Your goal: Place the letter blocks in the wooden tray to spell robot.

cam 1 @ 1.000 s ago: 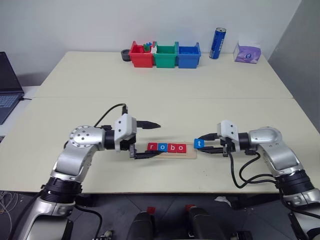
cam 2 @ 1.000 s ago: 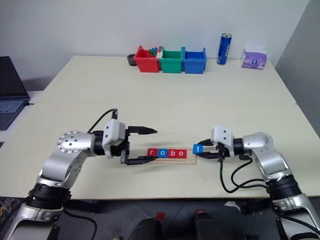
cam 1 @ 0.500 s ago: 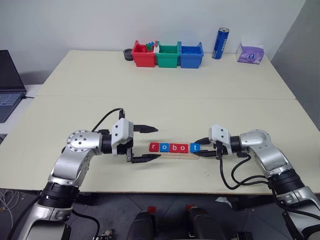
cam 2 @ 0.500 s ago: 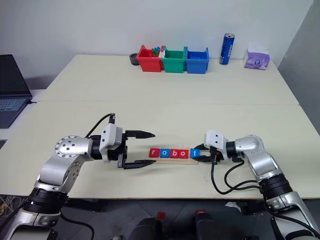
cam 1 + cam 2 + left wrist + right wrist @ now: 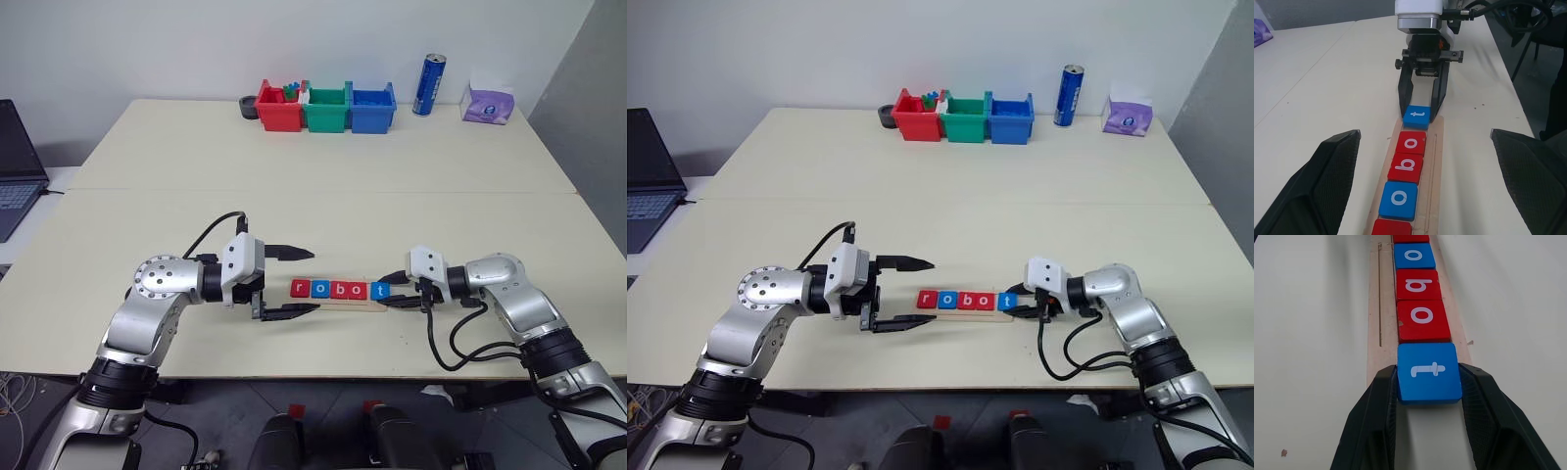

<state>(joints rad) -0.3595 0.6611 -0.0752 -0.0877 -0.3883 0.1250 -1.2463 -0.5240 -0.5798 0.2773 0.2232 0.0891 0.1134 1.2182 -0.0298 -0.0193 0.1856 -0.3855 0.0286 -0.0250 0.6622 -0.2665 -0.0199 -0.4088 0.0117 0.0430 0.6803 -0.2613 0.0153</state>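
left eye view: we see the wooden tray (image 5: pixel 338 303) lying crosswise between the arms, long axis running left to right. the red r, blue o, red b and red o sit in a row in it. the right gripper (image 5: pixel 389 290) is clamped on the blue t block (image 5: pixel 382 290) at the tray's right end, touching the last red o.

right eye view: same layout. the left gripper (image 5: pixel 914 293) is spread wide and empty, just off the tray's left end.

left wrist view: looking down the tray's length, the t sits in line at the far end, a black finger on each side.

right wrist view: fingers (image 5: pixel 1377 399) pinch the t's two sides; it looks seated against the o. we judge the next move is to let go and back off along the tray axis.
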